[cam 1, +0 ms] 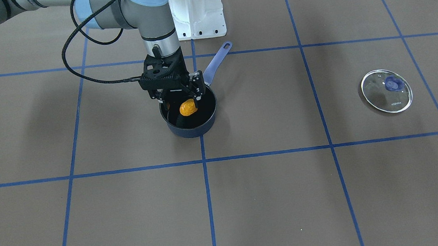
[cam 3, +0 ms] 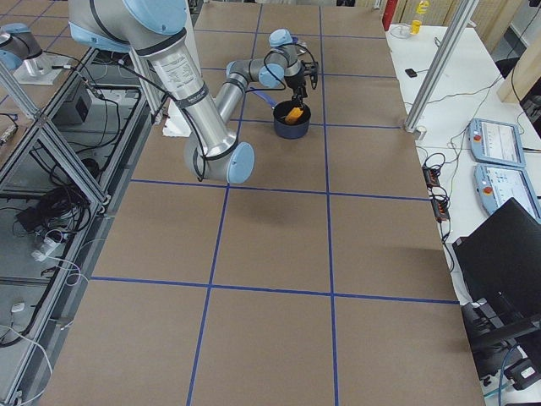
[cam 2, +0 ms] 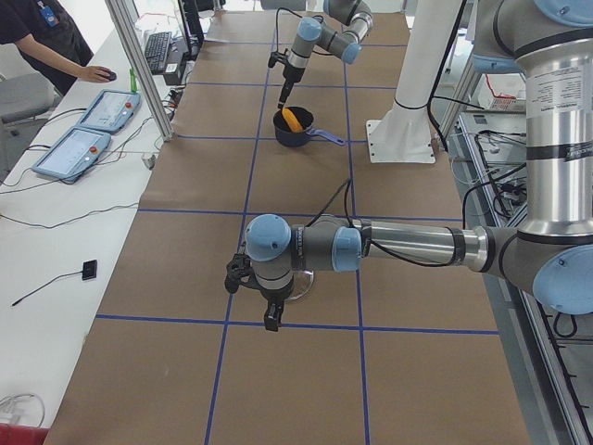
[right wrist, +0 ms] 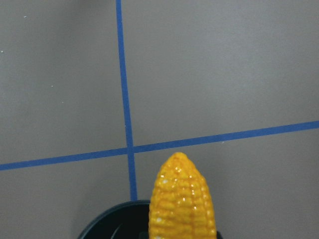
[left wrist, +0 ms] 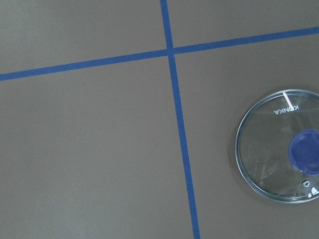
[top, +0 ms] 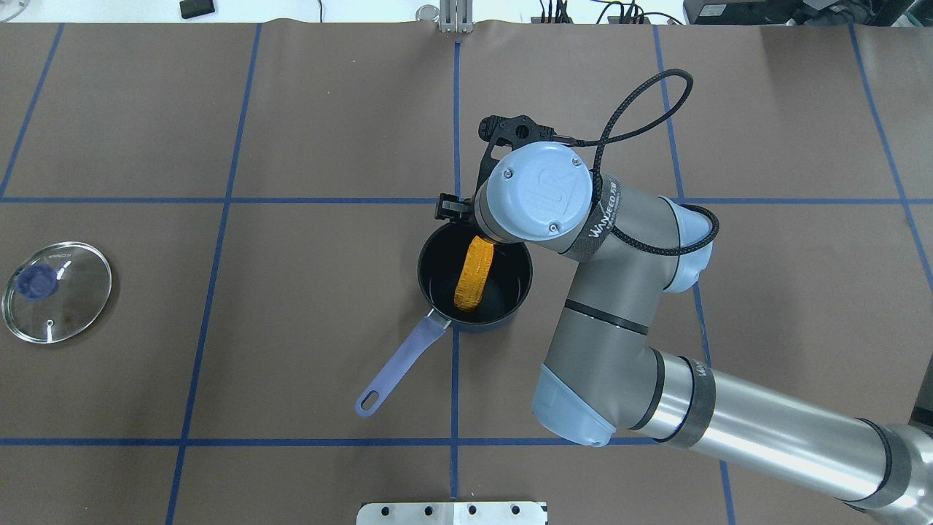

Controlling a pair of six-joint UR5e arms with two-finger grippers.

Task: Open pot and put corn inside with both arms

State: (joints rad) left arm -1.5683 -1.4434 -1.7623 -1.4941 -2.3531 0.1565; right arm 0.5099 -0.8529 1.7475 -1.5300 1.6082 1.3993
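The dark blue pot (cam 1: 190, 131) stands open near the table's middle, its handle (top: 399, 362) pointing toward the robot. My right gripper (cam 1: 182, 102) hangs over the pot's far rim, opening to release the orange-yellow corn (top: 474, 275). The corn tilts down into the pot with its tapered end low, and it fills the bottom of the right wrist view (right wrist: 182, 199). In the overhead view the wrist hides the fingers. My left gripper (cam 2: 269, 313) hovers to the side of the glass lid (top: 57, 292), which lies flat on the table. It shows only in the exterior left view, so I cannot tell its state.
The lid with its blue knob lies far on my left side (cam 1: 386, 91) and at the right edge of the left wrist view (left wrist: 281, 144). The white pedestal (cam 1: 197, 10) stands behind the pot. Blue tape lines grid the brown table.
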